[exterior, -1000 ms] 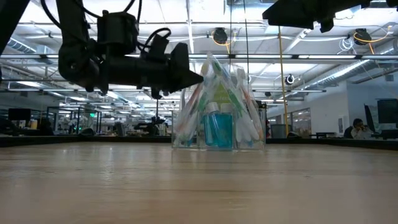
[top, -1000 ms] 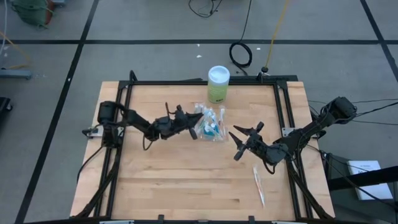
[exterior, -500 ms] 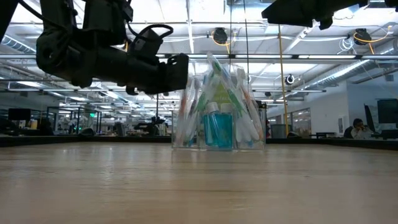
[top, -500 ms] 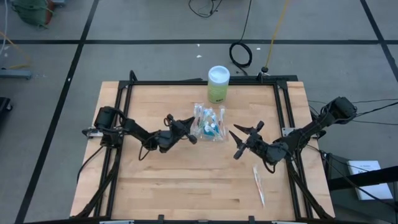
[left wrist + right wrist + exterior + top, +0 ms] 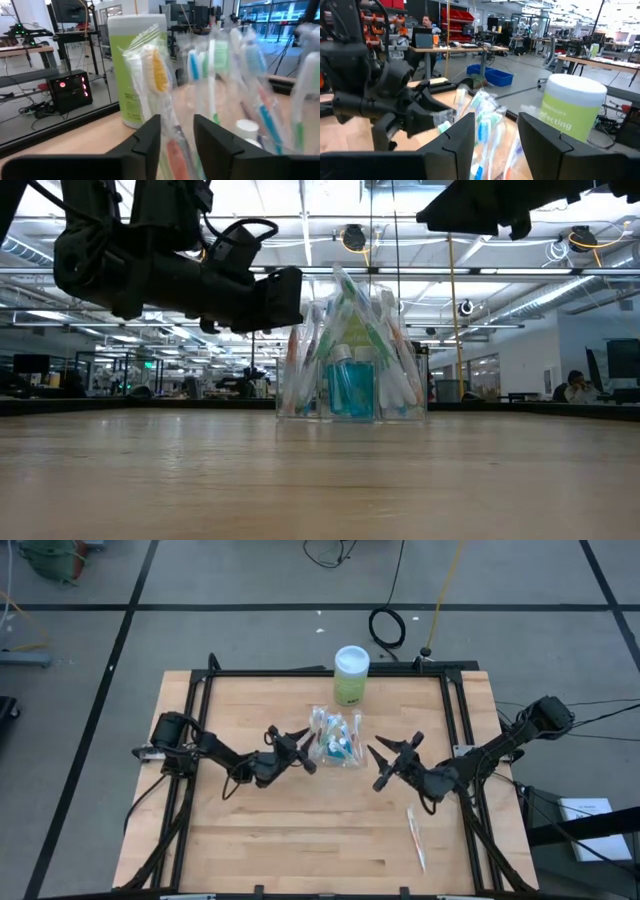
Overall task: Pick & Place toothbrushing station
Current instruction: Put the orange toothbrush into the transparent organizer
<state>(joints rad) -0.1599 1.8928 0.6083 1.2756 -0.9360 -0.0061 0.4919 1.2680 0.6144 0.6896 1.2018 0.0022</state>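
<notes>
The toothbrushing station (image 5: 337, 738) is a clear holder packed with wrapped toothbrushes and two small blue bottles. It stands on its base at the table's middle (image 5: 350, 370). My left gripper (image 5: 308, 750) hovers just left of it, open, fingers pointing at its wrapped brushes (image 5: 155, 75); I see no touch. My right gripper (image 5: 378, 768) hangs open to the station's right, also facing it (image 5: 480, 120), a short way off.
A green canister with a white lid (image 5: 351, 675) stands at the table's far edge behind the station. One wrapped toothbrush (image 5: 415, 838) lies near the right front. A black frame (image 5: 200, 720) rims the table. Bare wood lies in front of the station.
My left gripper has drawn back from the station's left side toward the table's left edge and now hovers a short way off it. The station has stayed where it stood. My right gripper has edged a little toward the station.
</notes>
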